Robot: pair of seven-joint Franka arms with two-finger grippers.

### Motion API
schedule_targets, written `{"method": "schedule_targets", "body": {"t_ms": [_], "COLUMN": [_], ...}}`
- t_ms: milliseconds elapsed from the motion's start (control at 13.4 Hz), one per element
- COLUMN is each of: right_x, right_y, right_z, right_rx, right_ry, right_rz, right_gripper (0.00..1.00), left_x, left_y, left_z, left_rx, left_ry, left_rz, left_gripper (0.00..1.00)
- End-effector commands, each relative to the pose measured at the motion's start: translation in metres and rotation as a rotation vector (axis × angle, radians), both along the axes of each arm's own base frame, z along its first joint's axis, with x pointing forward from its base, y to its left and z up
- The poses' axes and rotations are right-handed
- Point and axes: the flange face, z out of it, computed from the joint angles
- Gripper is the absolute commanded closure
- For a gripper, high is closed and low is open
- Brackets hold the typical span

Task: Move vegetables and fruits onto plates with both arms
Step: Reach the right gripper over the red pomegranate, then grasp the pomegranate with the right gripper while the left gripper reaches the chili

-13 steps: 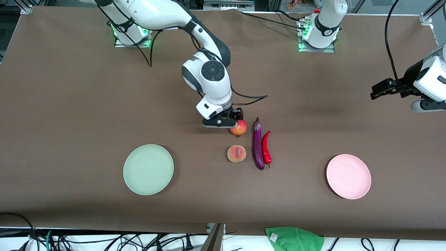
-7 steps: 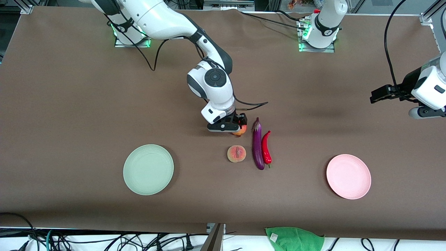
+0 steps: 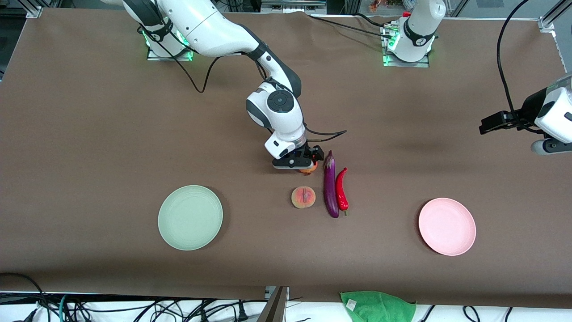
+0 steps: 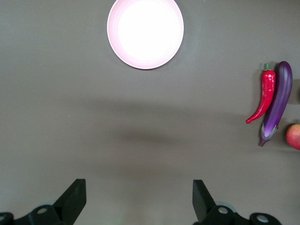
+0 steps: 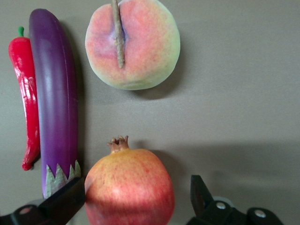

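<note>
A: Biggest first. Table (image 3: 89,134) — why this layout?
B: Plates sit at the ends, produce in the middle, so each arm gets a plate on its own end. Mint green plate (image 3: 190,217) toward the right arm's end, pink plate (image 3: 447,226) toward the left arm's end. Both bare.

A: Right arm?
B: Right gripper (image 3: 298,162) is low over the pomegranate (image 5: 130,187). In the right wrist view the fingers (image 5: 63,202) are spread wide, one on each side of the fruit, gaps showing, so nothing is gripped. My read: straddling it for a side pinch.

A: Left arm?
B: Waiting. Left gripper (image 4: 139,204) hangs over bare table toward the left arm's end, fingers wide apart, holding nothing. Probably parked clear of the right arm.

A: Produce?
B: Eggplant (image 3: 330,185) lies lengthwise beside the pomegranate, stem cap just beside it, so that finger has little room. Risk of nudging it. Chili pepper (image 3: 342,189) lies along the eggplant, on the side toward the left arm's end, touching or nearly. Peach (image 3: 303,197) is nearer the front camera than the pomegranate, apart from it, crease up.

A: Progress?
B: Looks like the start; nothing plated.
</note>
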Motion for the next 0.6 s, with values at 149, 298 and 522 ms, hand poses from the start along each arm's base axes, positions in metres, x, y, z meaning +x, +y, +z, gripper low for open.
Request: {"method": "schedule_targets", "body": {"t_ms": [149, 298, 522], "right_x": [-0.004, -0.003, -0.001], "right_y": [0.006, 0.007, 0.012], "right_z": [-0.019, -0.016, -0.004], "right_rx": [-0.005, 0.004, 0.024], "right_ry": [-0.002, -0.001, -0.013], "right_rz": [-0.023, -0.044, -0.045], "right_gripper": [0.01, 0.00, 0.01], "left_x": [0.032, 0.038, 0.053], "left_y": [0.004, -0.009, -0.030], "left_z": [-0.030, -0.059, -0.113], "left_rx": [-0.101, -0.104, -0.100], "left_ry": [0.016, 0.062, 0.064], "left_rz": [-0.009, -0.031, -0.041], "left_gripper": [0.00, 0.00, 0.00]}}
